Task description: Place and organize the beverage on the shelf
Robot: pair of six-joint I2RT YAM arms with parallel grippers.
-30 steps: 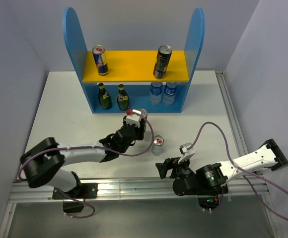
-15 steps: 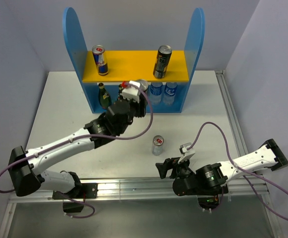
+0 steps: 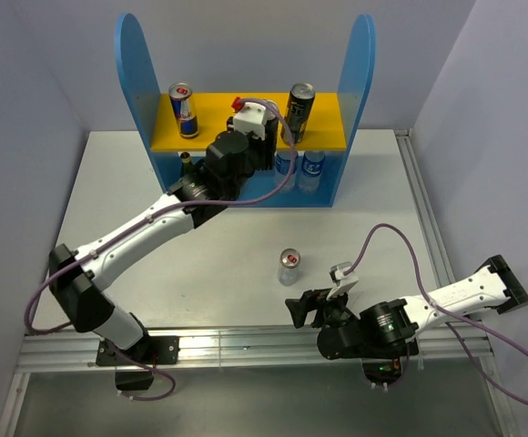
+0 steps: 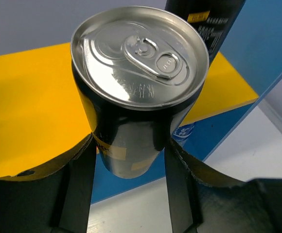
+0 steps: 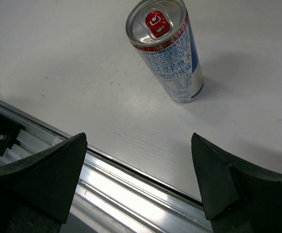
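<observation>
My left gripper [image 3: 262, 144] [image 4: 131, 160] is shut on a tall dark can [image 4: 138, 97] and holds it upright, off the table, at the front edge of the shelf's yellow-orange upper board [image 3: 237, 123] [image 4: 29, 107]. Another dark can [image 3: 298, 114] [image 4: 206, 19] stands on the board's right, just beyond the held one. A blue-silver slim can [image 3: 183, 109] stands on the board's left. One green bottle [image 3: 188, 164] peeks out on the lower level; my arm hides the other. A silver slim can [image 3: 289, 266] [image 5: 167, 53] stands on the table. My right gripper [image 3: 302, 309] [image 5: 141, 184] is open and empty, just near of it.
Two small blue-labelled water bottles [image 3: 312, 168] stand on the lower level at the right. The shelf's tall blue side panels [image 3: 360, 64] flank the board. A metal rail [image 5: 131, 194] runs along the table's near edge under my right gripper.
My left arm has lifted the dark can from the table's middle and carried it back and up to the shelf's upper board. The right arm and silver can have not moved.
</observation>
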